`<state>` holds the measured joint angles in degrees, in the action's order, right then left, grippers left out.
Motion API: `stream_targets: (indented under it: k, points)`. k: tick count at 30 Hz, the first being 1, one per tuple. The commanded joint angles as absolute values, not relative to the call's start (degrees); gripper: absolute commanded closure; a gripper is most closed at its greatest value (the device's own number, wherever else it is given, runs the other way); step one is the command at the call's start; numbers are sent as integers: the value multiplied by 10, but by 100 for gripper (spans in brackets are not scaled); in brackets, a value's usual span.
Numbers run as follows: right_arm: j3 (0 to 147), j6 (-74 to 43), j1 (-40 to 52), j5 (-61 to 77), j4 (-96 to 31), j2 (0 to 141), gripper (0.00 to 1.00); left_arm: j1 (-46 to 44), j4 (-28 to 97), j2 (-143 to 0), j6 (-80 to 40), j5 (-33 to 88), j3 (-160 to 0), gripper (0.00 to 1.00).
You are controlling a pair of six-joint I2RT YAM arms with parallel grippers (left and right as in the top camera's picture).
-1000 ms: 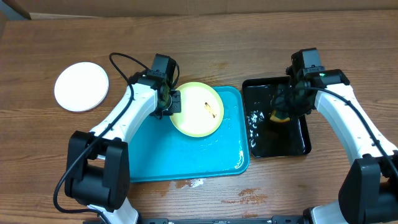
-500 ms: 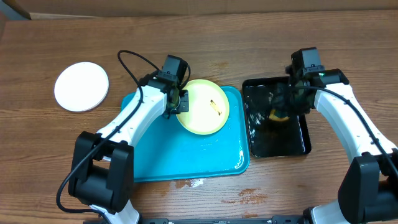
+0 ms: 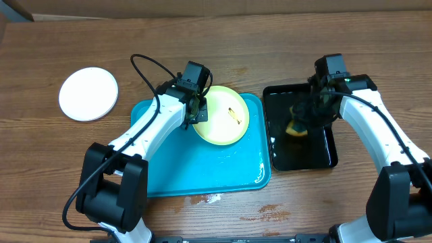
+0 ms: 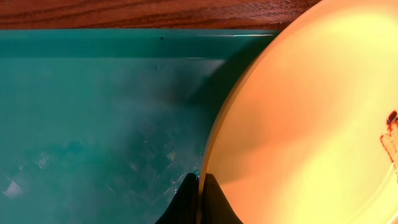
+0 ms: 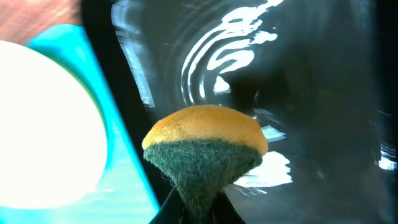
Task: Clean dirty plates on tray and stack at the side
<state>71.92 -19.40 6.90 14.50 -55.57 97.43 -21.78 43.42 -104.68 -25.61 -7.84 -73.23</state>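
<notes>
L arm reaches from the near edge diagonally fwd over the tray (image 3: pixel 182 165), wrist bent down; L claw (image 4: pixel 199 186) clenched on the left rim of the yellow plate (image 3: pixel 219 125), fingers pinched either side of the edge; plate spreads right of the claw, raised off the tray floor w/ a shadow under it, its far edge over the tray's far rim; dark smudge (image 4: pixel 390 118) on the plate face, well right of the claw.

R arm comes in from the right, elbow out, wrist pointing down over the black tray (image 3: pixel 310 154); R claw (image 5: pixel 196 205) clenched on a sponge (image 5: pixel 202 149), green scrub side nipped in the fingers, yellow side away from them; sponge hangs just below the claw, above the black tray's glossy wet floor, ripples glinting beyond it; blue tray's edge and a pale plate just left of R claw in the wrist view.

White plate (image 3: pixel 88 93) on the worktop (image 3: pixel 270 40), well left of L claw, clear of the tray; wet patches in the tray's near right corner, toward the arm bases from L claw.
</notes>
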Motion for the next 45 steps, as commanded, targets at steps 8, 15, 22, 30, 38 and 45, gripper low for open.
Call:
stream_targets:
  k: [8,15,22,30,38,45]
  points:
    - [731,-199,138,313,-426,981,96,-222,437,-1037,-273,-36,-737,96]
    - [731,-228,248,153,-349,982,96,-222,432,-1060,-272,-32,-723,96]
    - [730,-228,326,-8,-306,1001,96,-222,430,-1105,-269,-27,-723,96]
    - [730,-222,350,-66,-233,1061,96,-221,435,-1113,-248,-6,-723,96]
    - [730,-135,350,-73,-167,1122,96,-221,432,-1113,-244,-6,-723,96]
    - [730,-91,350,-90,-116,1158,96,-221,432,-1113,-244,-6,-723,96]
